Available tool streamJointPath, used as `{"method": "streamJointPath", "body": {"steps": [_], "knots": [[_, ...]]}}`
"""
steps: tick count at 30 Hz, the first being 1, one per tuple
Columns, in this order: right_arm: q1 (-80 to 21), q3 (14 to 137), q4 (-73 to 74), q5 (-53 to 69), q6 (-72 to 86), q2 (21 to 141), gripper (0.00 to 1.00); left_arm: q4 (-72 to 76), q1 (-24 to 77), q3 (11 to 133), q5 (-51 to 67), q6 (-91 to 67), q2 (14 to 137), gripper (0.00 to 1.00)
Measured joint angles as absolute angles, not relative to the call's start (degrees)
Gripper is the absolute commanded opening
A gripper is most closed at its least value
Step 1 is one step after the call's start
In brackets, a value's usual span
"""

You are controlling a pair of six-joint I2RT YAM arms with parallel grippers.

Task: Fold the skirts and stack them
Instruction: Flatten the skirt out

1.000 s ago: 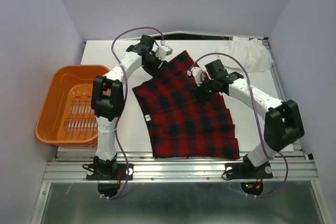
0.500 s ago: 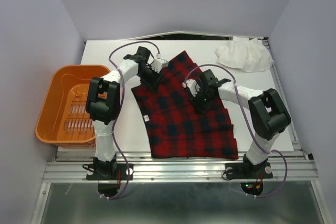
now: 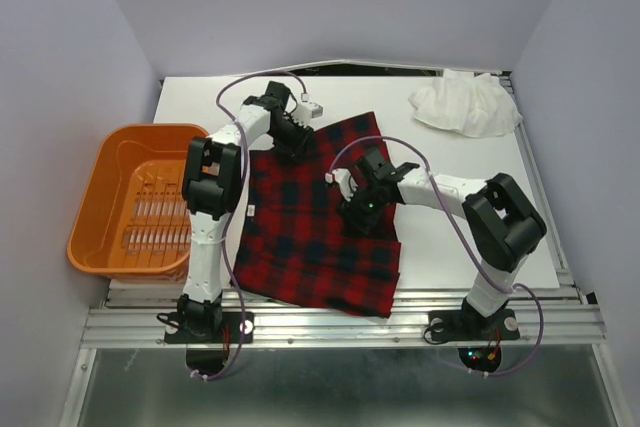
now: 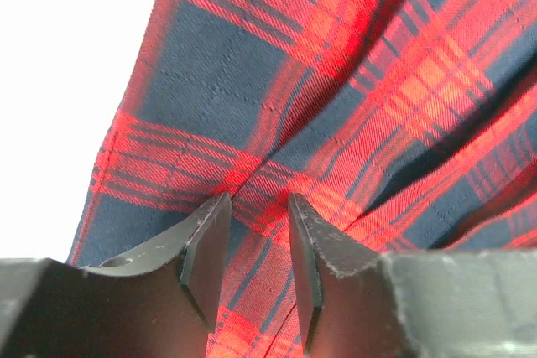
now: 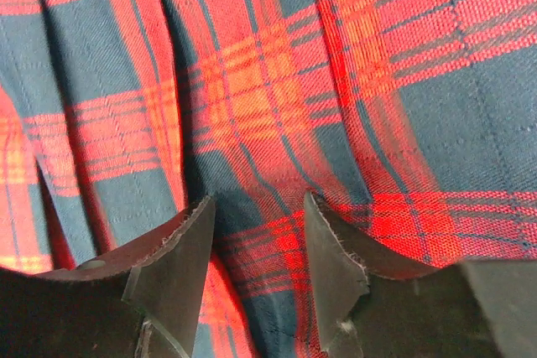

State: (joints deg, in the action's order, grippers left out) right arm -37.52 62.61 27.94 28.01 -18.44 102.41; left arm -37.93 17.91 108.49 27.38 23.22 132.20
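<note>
A red and navy plaid skirt [image 3: 310, 237] lies spread on the white table [image 3: 470, 177], its near hem reaching the table's front edge. My left gripper [image 3: 291, 142] is down on the skirt's far left corner, its jaws part open around a fold of plaid cloth [image 4: 352, 81] in the left wrist view [image 4: 258, 207]. My right gripper [image 3: 358, 215] is down on the middle of the skirt, its jaws around a ridge of the cloth [image 5: 252, 81] in the right wrist view [image 5: 256, 207]. A crumpled white garment [image 3: 465, 102] lies at the far right corner.
An orange plastic basket [image 3: 110, 162] stands off the table's left side. Grey walls close in the table at the back and both sides. A metal rail runs along the near edge.
The skirt has slid left and toward the near edge, turning as it went. My right gripper moved left and nearer with it. My left gripper came down on the far corner.
</note>
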Motion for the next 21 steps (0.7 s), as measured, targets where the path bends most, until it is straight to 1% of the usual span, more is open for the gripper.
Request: {"method": "streamJointPath", "body": {"steps": [3,5,6,8,9,10,11,14,16,17,18,21], "knots": [[-37.54,60.53,27.83,28.86,-18.65,100.92,0.51,-35.0,17.87,101.6,28.45,23.99,128.27,0.43],[-37.58,59.16,29.34,29.67,-19.35,99.5,0.54,-35.27,17.93,96.9,29.56,25.08,125.16,0.45],[-37.58,59.11,30.61,29.89,-19.86,99.18,0.59,-35.59,17.96,95.68,29.98,25.61,124.33,0.5],[-37.6,59.53,33.12,29.69,-20.86,98.89,0.64,-36.8,17.93,94.35,31.14,27.09,123.17,0.54],[-37.6,60.1,34.06,29.08,-21.19,98.89,0.73,-37.34,17.93,94.35,31.48,27.59,123.04,0.56],[-37.5,61.08,35.2,28.21,-21.89,98.89,0.78,-37.8,17.82,94.41,31.99,28.12,122.85,0.6],[-37.3,62.11,36.05,27.59,-22.72,98.89,0.81,-38.44,17.69,94.67,32.56,28.42,122.8,0.61],[-35.35,68.18,38.33,26.39,-24.12,98.94,0.88,-41.32,17.26,97.54,34.15,29.98,122.74,0.62],[-32.64,76.93,38.72,25.21,-25.69,99.88,0.89,-41.87,17.08,100.07,34.5,30.83,122.69,0.62],[-31.97,78.11,38.52,25.02,-26.11,100.14,0.89,-41.78,16.93,101.32,34.5,31.14,122.43,0.62],[-30.26,82.83,37.69,24.47,-26.74,101.54,0.9,-41.85,16.78,102.3,34.48,31.4,122.08,0.62],[-27.07,91.5,34.74,22.83,-29.43,105.75,0.91,-41.78,16.29,104.51,34.41,31.97,121.25,0.61]]}}
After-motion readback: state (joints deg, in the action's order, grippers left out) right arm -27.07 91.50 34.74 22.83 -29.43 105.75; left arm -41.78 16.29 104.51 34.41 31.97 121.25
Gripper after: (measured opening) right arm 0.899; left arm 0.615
